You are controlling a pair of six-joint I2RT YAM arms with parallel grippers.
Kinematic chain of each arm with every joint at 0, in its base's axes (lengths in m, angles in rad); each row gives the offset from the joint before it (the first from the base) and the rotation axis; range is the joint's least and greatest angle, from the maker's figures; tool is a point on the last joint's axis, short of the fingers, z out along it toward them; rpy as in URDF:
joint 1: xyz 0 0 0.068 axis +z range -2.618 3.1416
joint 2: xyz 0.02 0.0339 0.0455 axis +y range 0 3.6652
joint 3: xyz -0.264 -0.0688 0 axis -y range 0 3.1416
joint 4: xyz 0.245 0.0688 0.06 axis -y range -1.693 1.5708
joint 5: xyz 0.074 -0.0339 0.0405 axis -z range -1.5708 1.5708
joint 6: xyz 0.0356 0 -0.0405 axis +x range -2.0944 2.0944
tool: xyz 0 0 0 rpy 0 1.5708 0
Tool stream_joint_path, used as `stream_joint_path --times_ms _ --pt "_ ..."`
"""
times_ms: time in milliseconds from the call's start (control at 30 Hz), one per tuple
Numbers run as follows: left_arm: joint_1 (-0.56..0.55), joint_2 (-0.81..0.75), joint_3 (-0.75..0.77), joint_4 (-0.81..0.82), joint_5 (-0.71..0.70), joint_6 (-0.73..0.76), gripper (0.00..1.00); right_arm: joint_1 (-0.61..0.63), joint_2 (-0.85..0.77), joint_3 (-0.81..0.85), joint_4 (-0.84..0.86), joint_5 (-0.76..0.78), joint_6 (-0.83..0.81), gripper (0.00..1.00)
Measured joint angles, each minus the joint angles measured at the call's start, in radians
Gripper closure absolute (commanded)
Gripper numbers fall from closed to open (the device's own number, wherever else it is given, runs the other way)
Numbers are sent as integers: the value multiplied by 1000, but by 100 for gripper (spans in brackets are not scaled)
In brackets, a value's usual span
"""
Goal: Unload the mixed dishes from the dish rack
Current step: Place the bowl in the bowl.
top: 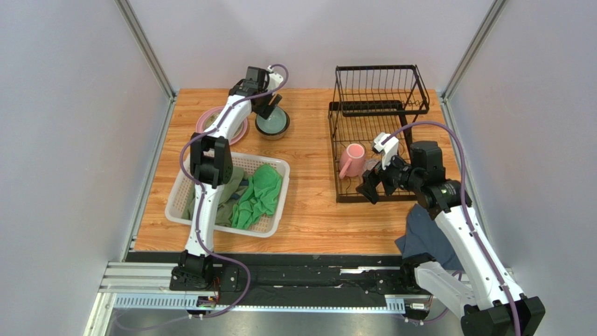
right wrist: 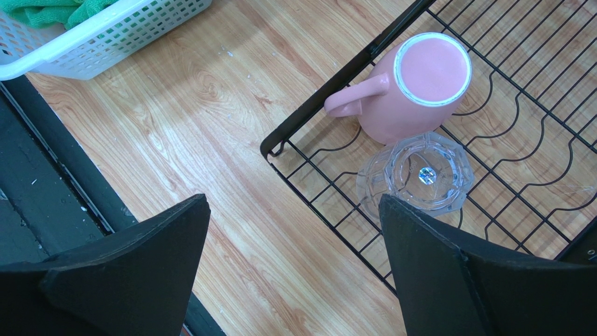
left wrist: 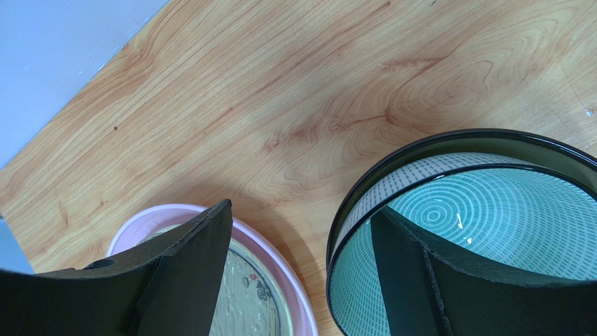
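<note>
The black wire dish rack (top: 335, 140) stands at the right. On its lower tray an upside-down pink mug (top: 352, 159) (right wrist: 420, 84) stands beside an upside-down clear glass cup (right wrist: 424, 175). My right gripper (top: 375, 183) (right wrist: 293, 201) hangs open over the rack's (right wrist: 308, 108) front-left corner, its right finger just in front of the cup. At the back left, the teal bowl (top: 272, 122) (left wrist: 504, 210) sits nested in a dark-rimmed bowl (left wrist: 403, 183). A cream plate (left wrist: 245, 294) lies on the pink plate (top: 223, 126) (left wrist: 289, 280). My left gripper (top: 270, 106) (left wrist: 300, 210) is open, one finger inside the teal bowl, the other over the plates.
A white mesh basket (top: 280, 203) (right wrist: 105, 35) with green cloths (top: 259, 192) sits at the front left. A dark blue cloth (top: 427, 234) lies under my right arm at the table's near edge. Grey walls close in the table on three sides.
</note>
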Motion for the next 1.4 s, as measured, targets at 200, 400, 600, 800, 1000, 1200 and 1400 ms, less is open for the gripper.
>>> stream_joint_path --times_ms 200,400,600,800,1000,1200,1400 --pt "0 8 0 16 -1 16 20 0 3 0 0 0 0 4" --pt "0 8 -11 51 -5 27 20 0 10 0 -1 1 0 4" --pt "0 8 -26 74 -9 31 19 0 10 0 -1 3 0 4" --pt "0 7 -66 93 0 31 20 0 10 -1 -1 3 0 4" --pt "-2 -18 -132 132 17 29 20 0 10 -12 -2 4 0 4" --pt "-2 -30 -154 150 19 25 20 0 10 -13 -2 5 0 4" --pt "1 -65 -204 151 19 14 20 0 10 -13 -1 21 0 4"
